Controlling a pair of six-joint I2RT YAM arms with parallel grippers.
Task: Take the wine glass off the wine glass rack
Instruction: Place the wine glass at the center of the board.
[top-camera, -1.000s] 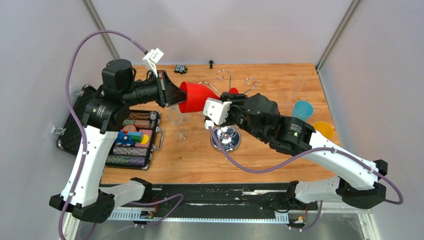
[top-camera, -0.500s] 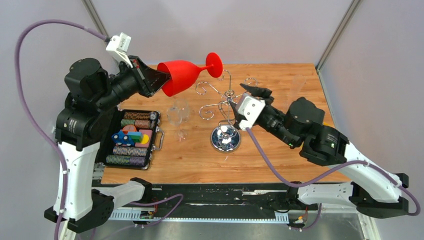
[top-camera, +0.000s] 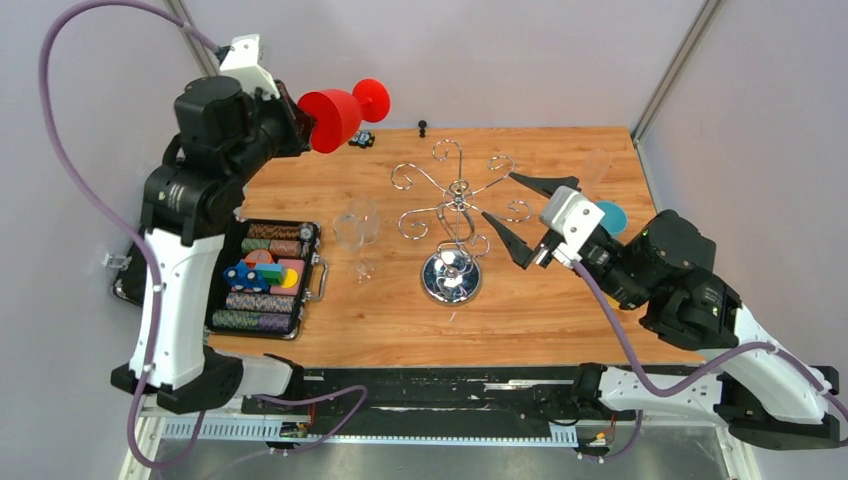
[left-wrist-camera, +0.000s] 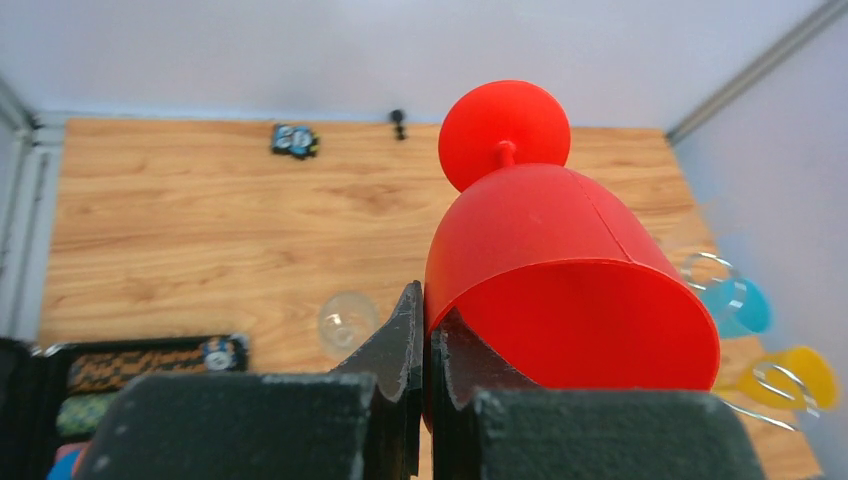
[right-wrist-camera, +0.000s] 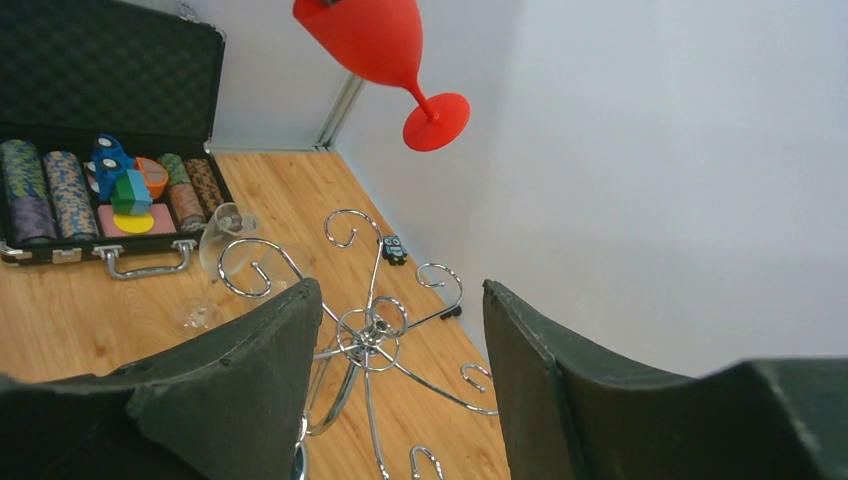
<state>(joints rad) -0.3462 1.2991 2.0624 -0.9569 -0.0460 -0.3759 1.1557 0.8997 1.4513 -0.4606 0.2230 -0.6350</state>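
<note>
The red wine glass (top-camera: 335, 115) hangs in the air above the table's far left corner, lying sideways with its foot pointing right. My left gripper (top-camera: 297, 122) is shut on the rim of its bowl (left-wrist-camera: 560, 260), one finger inside and one outside (left-wrist-camera: 428, 300). The chrome wine glass rack (top-camera: 455, 205) stands mid-table on its round mirrored base (top-camera: 451, 277), and none of its curled hooks holds anything. My right gripper (top-camera: 497, 196) hovers open just right of the rack, touching nothing; its wrist view looks down on the rack (right-wrist-camera: 370, 330) between the fingers (right-wrist-camera: 400, 290), with the red glass (right-wrist-camera: 385, 45) high above.
A clear wine glass (top-camera: 358, 225) stands left of the rack. An open poker-chip case (top-camera: 262, 280) lies at the left edge. A blue cup (top-camera: 608, 215) and a clear tumbler (top-camera: 597, 165) stand at the right. A small black object (top-camera: 362, 140) sits at the far edge.
The left arm has carried the red glass up and to the left, away from the rack. The right gripper has opened and drawn back to the right of the rack.
</note>
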